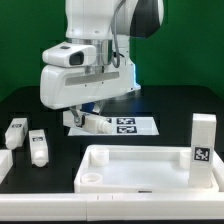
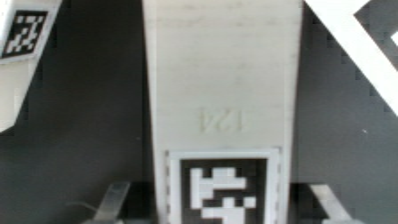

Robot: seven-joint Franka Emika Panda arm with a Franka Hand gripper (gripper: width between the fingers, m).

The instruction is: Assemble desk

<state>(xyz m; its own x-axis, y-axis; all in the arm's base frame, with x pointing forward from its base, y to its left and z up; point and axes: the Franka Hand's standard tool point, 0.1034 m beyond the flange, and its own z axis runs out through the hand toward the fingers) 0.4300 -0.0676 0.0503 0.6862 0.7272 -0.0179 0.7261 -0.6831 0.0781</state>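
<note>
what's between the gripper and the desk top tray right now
Exterior view: from the gripper, shut on a leg, comes the marker board's near edge, then bare black table up to the desk top.

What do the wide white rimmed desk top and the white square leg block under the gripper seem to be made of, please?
The wide white rimmed desk top looks like rigid, matte-to-satin plastic: uniform white, moulded rim and round corner socket. The white square leg block seems the same matte plastic, with a faint embossed mark; its black-and-white tag looks like printed paper, perhaps.
</note>
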